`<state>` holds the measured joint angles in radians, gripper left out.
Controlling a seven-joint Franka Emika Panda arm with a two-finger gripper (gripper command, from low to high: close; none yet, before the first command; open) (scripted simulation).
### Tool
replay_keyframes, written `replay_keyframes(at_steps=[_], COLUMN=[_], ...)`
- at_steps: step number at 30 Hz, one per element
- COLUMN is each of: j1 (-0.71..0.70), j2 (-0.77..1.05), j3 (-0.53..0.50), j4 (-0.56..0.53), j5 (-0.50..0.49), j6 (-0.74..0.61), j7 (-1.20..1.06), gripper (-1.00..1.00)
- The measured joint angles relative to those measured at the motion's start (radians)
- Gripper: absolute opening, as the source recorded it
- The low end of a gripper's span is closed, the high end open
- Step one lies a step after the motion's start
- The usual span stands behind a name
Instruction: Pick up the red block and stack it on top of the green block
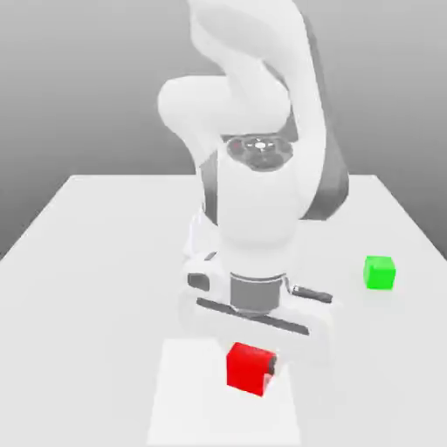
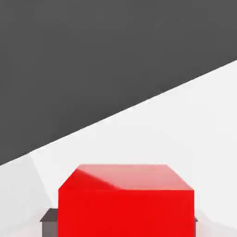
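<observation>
The red block [image 1: 248, 365] rests on the white table [image 1: 96, 262] near its front edge, directly under the arm's hand. My gripper [image 1: 253, 368] reaches down over it, shut on the red block, with one dark finger [image 1: 272, 367] showing against the side towards the exterior view's right. In the hand view the red block [image 2: 125, 203] is close up, with dark fingertips [image 2: 48, 223] pressed on either side. The green block [image 1: 379, 272] stands alone on the table, off to the exterior view's right and farther back.
The arm's bulky white links [image 1: 262, 201] rise over the middle of the table and hide the surface behind the hand. The table's edges run along both sides, with grey background beyond.
</observation>
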<state>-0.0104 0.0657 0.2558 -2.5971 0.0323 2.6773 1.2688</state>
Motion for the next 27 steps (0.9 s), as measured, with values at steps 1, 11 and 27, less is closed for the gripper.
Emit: replay_keyframes(at_steps=[1,11,27], j1=[0.034,0.36,0.631], j2=[-0.027,-0.253,-0.253], j3=[0.021,0.179,0.427], j4=[-0.011,-0.136,-0.307], j5=[0.028,0.231,0.262], j6=[-0.012,-0.087,0.071], j7=[-0.018,-0.144,-0.16], gripper=[-1.0,-1.0,-1.0])
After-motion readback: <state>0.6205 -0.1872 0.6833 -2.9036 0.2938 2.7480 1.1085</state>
